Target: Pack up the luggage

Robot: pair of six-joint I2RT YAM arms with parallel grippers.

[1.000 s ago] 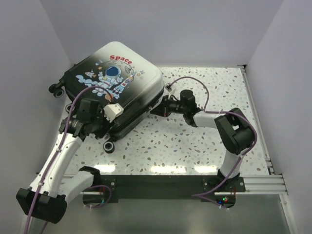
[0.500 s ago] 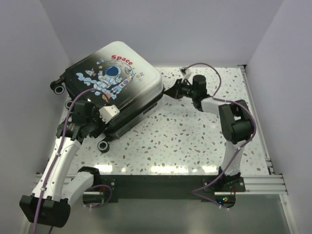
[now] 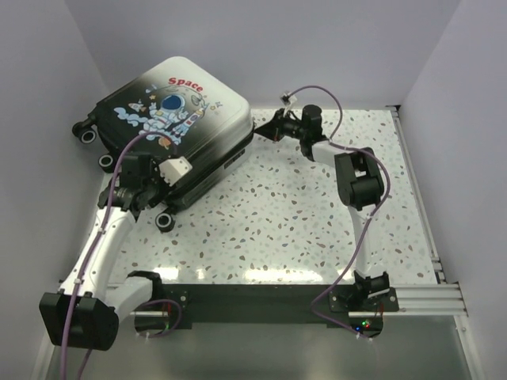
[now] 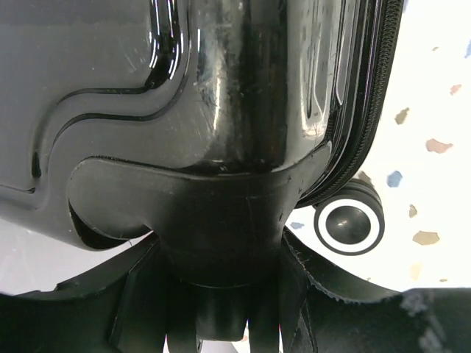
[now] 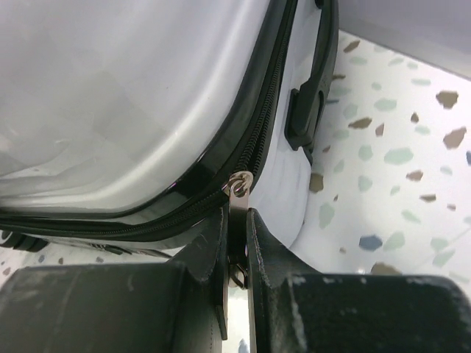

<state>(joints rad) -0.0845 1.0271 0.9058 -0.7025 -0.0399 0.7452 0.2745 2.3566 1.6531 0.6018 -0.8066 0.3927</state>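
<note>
Two arms work on one suitcase (image 3: 170, 119), which lies closed at the far-left of the speckled table (image 3: 317, 214), printed shell up w/ the astronaut and red "Space" word on top. Its wheels point left and near; one black wheel (image 3: 165, 221) pokes out at the near corner.

Left gripper (image 3: 154, 176) is at the near-left edge of the case, approx. where that corner wheel sits. In the wrist view the left gripper (image 4: 221, 283) has its fingers (image 4: 110, 294) on either side of the black corner mount, pressed against it, so it's clamped on the case itself. A white-ringed wheel (image 4: 349, 226) shows just right of the mount.

Right gripper (image 3: 263, 127) reaches in from the right to the case's far-right corner. Up close, the right gripper (image 5: 237, 228) is pinched tight on the metal zip pull (image 5: 237, 185) – the pull stands upright between the jaws, its top at the zip line where the pale shell meets the black zip track. A black carry handle (image 5: 309, 103) sits on the case side, just right of the zip.
</note>
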